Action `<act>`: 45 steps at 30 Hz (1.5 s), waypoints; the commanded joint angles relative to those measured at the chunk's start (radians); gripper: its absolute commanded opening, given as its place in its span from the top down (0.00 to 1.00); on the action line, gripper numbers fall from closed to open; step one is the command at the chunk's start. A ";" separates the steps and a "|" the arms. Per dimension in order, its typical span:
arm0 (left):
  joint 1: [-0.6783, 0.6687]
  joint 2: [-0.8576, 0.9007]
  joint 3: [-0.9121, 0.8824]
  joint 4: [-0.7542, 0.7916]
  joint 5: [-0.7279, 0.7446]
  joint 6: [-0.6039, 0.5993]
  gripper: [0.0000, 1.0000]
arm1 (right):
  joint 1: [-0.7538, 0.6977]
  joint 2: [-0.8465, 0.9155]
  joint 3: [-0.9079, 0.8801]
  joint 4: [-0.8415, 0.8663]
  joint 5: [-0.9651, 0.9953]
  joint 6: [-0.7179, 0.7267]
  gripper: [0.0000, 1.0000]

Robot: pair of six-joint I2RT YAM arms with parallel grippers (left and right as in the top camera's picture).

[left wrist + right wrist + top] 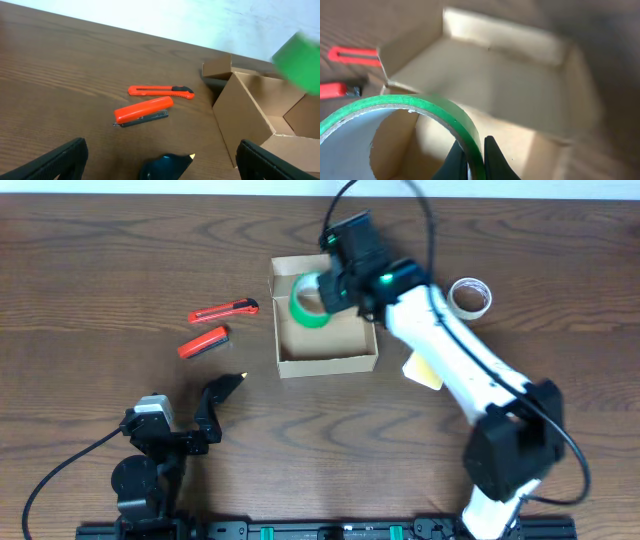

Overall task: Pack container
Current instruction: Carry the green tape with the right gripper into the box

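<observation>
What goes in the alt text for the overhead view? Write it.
The right gripper holds a green tape roll over the open cardboard box on a wooden table. Left of the box lie an orange cutter and another orange tool; a pale tape roll lies to its right. The left gripper sits open, apart from the box.
</observation>
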State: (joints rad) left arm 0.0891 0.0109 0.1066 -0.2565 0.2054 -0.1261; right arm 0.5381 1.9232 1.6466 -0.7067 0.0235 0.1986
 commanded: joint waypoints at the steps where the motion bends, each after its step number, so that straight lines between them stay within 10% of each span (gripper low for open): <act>1: 0.004 -0.006 -0.026 -0.004 -0.006 0.018 0.05 | 0.040 0.036 0.000 -0.009 0.050 0.114 0.99; 45: 0.004 -0.006 -0.025 -0.004 -0.006 0.018 0.05 | 0.122 0.157 0.000 0.028 0.180 0.321 0.99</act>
State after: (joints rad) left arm 0.0891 0.0109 0.1066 -0.2565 0.2054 -0.1261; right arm 0.6521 2.0705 1.6424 -0.6853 0.1780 0.4976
